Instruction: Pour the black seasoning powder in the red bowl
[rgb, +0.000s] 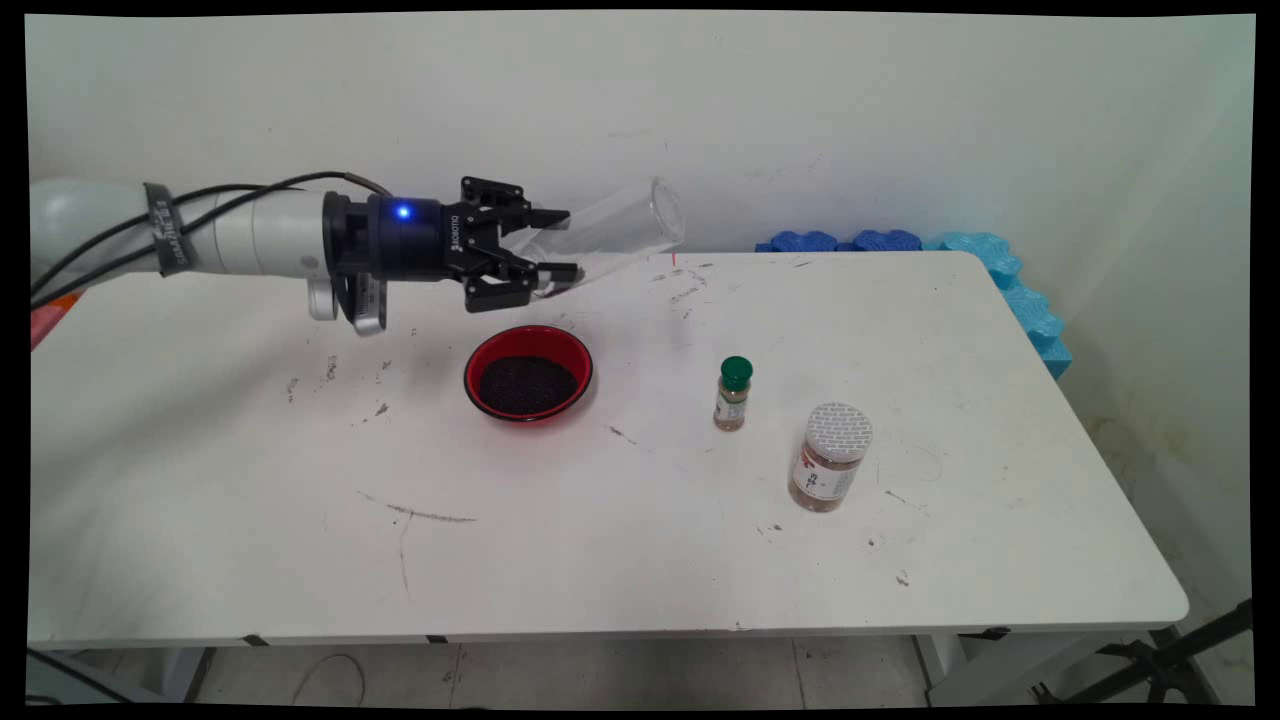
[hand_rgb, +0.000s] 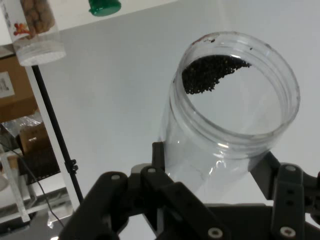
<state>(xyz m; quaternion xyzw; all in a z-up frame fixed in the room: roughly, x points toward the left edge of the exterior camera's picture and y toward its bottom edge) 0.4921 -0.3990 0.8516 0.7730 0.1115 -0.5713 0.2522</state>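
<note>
Gripper (rgb: 557, 244) clamps clear jar (rgb: 610, 238) near its mouth, jar lying almost on its side in the air, mouth aimed left and slightly down, back toward the arm. Landmark: red bowl (rgb: 528, 372) on the table (rgb: 640, 540). Jar hangs above and just behind the bowl, base out past the bowl's right rim. Bowl holds dark grains (rgb: 527, 384). Hand view shows a small clump of the same grains (hand_rgb: 212, 73) sitting inside the jar near the mouth (hand_rgb: 235, 85). Risks, as judgement: those leftover grains could slide out, and since the mouth is by the bowl they would likely fall in or close to it. Smooth clear wall held on two pads, so jar could twist or slip if the wrist rolls fast. Green-cap bottle (rgb: 733, 393) stands right of the bowl, well apart; white-lid jar (rgb: 832, 456) further right and nearer the camera. Low sweep rightward could knock either over. Blue foam (rgb: 900, 242) sits far right-behind, at the table edge.
</note>
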